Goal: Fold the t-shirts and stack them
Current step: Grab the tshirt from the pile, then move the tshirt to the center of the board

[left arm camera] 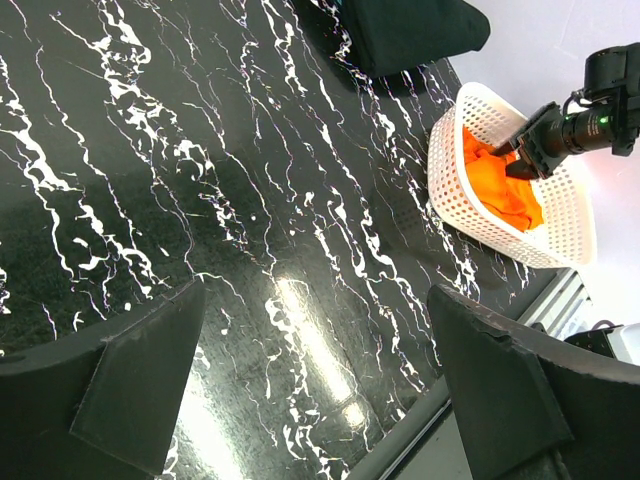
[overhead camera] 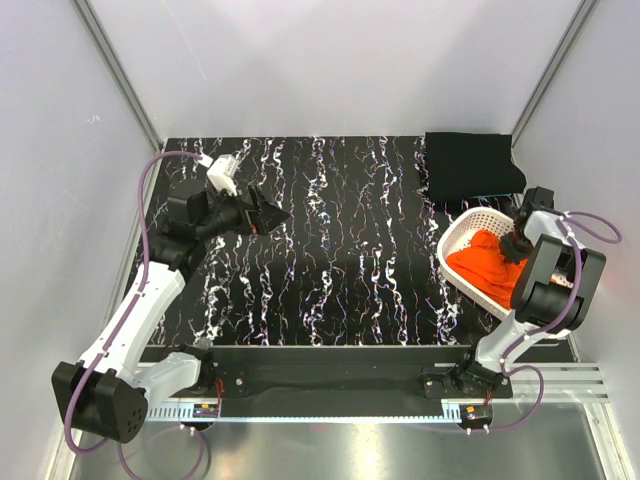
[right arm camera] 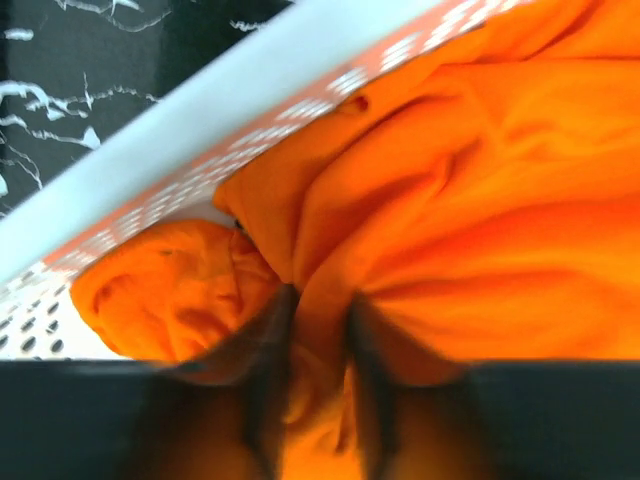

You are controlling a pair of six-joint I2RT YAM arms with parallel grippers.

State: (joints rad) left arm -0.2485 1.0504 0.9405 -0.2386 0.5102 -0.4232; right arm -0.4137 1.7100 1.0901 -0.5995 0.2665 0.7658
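The bright orange t-shirt [overhead camera: 484, 262] lies crumpled inside the white perforated basket [overhead camera: 455, 240] at the right of the table. My right gripper [overhead camera: 513, 244] reaches into the basket and is shut on a fold of the orange t-shirt [right arm camera: 430, 200]; the fabric is pinched between its fingers [right arm camera: 270, 350]. The black t-shirt [overhead camera: 472, 165] lies folded at the far right corner, and also shows in the left wrist view [left arm camera: 410, 30]. My left gripper [overhead camera: 268, 217] is open and empty, hovering over the left middle of the table, its fingers [left arm camera: 140, 380] wide apart.
The table top [overhead camera: 330, 250] is black with white marbling. Grey walls close in the left, far and right sides. The basket [left arm camera: 560, 230] stands tilted near the table's right edge, with the orange shirt [left arm camera: 495, 180] in it.
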